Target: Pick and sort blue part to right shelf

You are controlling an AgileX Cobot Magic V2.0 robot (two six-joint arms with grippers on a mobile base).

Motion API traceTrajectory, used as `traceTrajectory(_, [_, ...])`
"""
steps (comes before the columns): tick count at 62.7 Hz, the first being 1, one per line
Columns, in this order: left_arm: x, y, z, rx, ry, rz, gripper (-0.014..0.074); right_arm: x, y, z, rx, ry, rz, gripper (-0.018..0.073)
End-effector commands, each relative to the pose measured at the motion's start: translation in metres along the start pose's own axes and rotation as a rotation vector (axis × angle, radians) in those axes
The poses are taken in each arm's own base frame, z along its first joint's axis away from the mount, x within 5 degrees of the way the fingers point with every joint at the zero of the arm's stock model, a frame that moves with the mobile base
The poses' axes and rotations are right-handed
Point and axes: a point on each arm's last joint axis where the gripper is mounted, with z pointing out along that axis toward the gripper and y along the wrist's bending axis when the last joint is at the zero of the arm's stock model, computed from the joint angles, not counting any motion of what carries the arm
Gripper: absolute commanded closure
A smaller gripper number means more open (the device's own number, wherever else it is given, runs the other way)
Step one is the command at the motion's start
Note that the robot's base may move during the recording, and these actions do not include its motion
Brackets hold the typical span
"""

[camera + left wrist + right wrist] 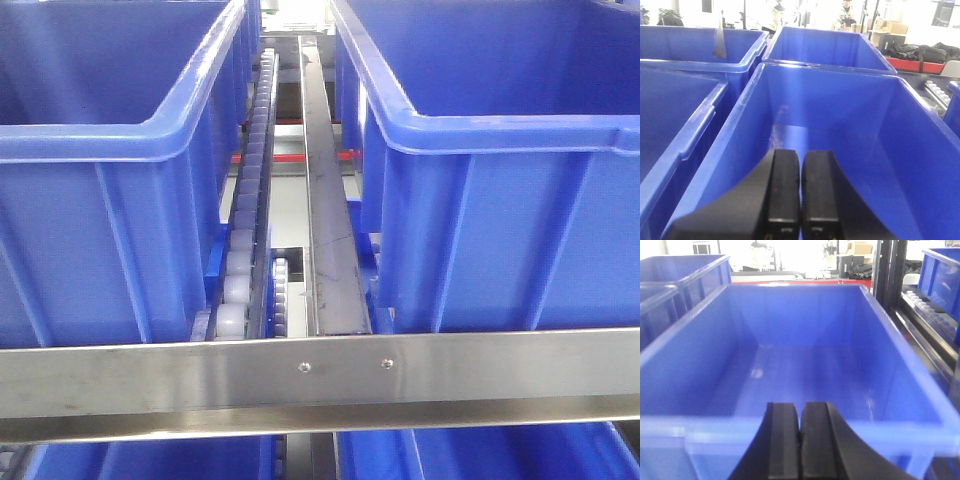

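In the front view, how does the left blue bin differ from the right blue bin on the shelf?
The left bin stands nearer the camera, so its front rim sits lower in the picture than that of the right bin. The left bin's front wall meets the steel front rail; so does that of the right bin. Both are deep blue plastic, open-topped and ribbed, one on each side of the grey roller track.
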Motion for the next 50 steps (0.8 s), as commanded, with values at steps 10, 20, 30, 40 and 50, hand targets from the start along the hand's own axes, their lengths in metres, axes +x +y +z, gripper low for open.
traceTrajectory(10, [-0.016,-0.002,-0.001,0.013,-0.099,-0.01,0.0472,0.018,-0.002,-0.011,0.002,-0.087,-0.05,0.0512])
traceTrajectory(20, [-0.017,-0.002,-0.001,0.013,-0.101,-0.01,0.0472,0.017,-0.002,-0.01,0.004,-0.099,-0.054,0.0512])
traceTrajectory(30, [-0.017,-0.002,-0.001,0.013,-0.101,-0.01,0.0472,0.013,-0.002,-0.011,0.004,-0.153,-0.079,0.0512])
traceTrajectory(40, [-0.017,-0.002,-0.001,0.013,-0.101,-0.01,0.0472,0.011,-0.001,-0.011,-0.002,-0.169,-0.091,0.0512])
traceTrajectory(50, [-0.017,-0.002,-0.001,0.013,-0.101,-0.01,0.0472,0.012,-0.001,-0.011,-0.006,-0.163,-0.034,0.0512])
